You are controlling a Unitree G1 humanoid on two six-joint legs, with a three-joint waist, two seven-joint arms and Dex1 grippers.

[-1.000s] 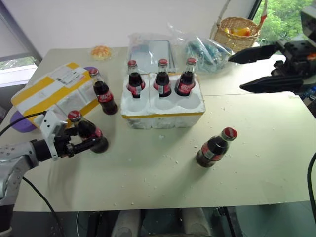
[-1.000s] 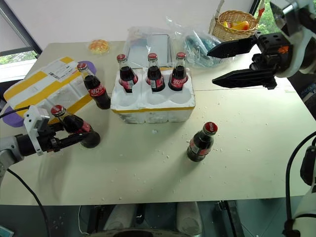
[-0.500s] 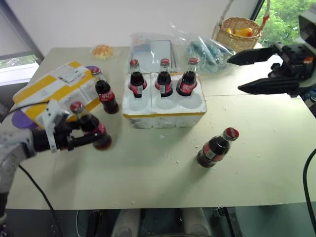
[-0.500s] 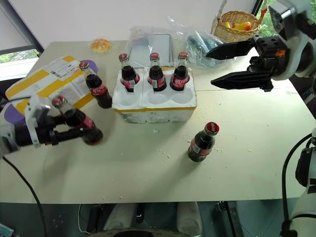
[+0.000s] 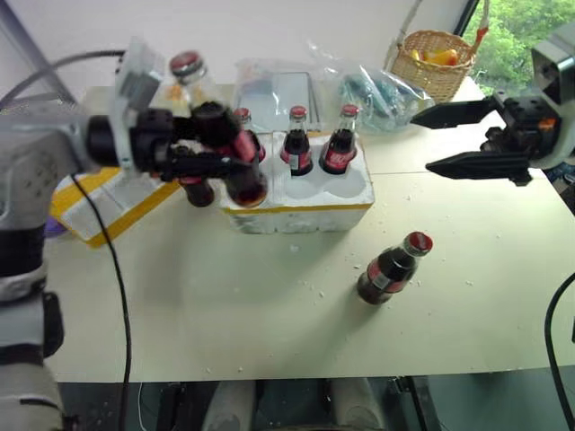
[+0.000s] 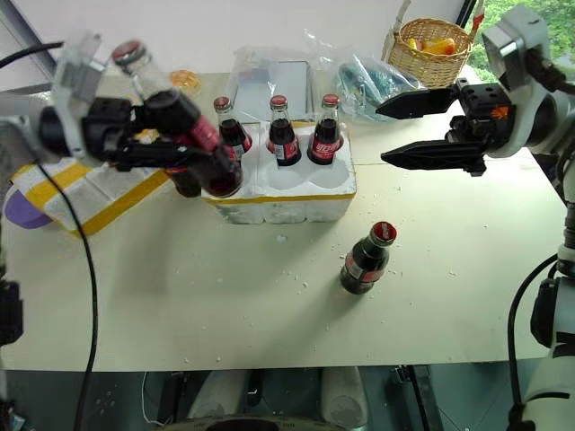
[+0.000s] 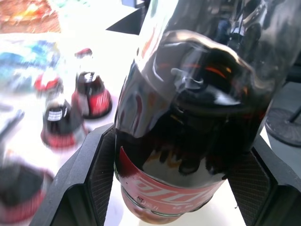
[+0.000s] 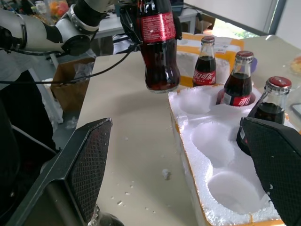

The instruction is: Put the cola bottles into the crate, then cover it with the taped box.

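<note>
My left gripper (image 5: pixel 226 153) is shut on a cola bottle (image 5: pixel 216 121), tilted and raised in the air over the front left corner of the crate (image 5: pixel 296 205). The wrist view shows its fingers (image 7: pixel 94 174) pressing both sides of the bottle (image 7: pixel 188 141). The white foam crate has three bottles (image 5: pixel 298 144) in its back wells, and its front wells (image 8: pixel 211 139) are bare. One bottle (image 6: pixel 186 182) stands left of the crate, partly hidden. Another (image 5: pixel 391 268) stands on the table in front of it to the right. The taped box (image 6: pixel 81 184) lies far left. My right gripper (image 5: pixel 420 141) hangs open right of the crate.
A wicker basket (image 5: pixel 440 58) of fruit and clear plastic bags (image 5: pixel 373 90) sit at the table's back edge behind the crate. A purple item (image 6: pixel 16 208) lies under the taped box. Foam crumbs dot the table (image 5: pixel 269 314).
My left gripper has lifted its bottle off the table and carried it up and to the right, to the crate's front left corner. The right gripper has stayed put.
</note>
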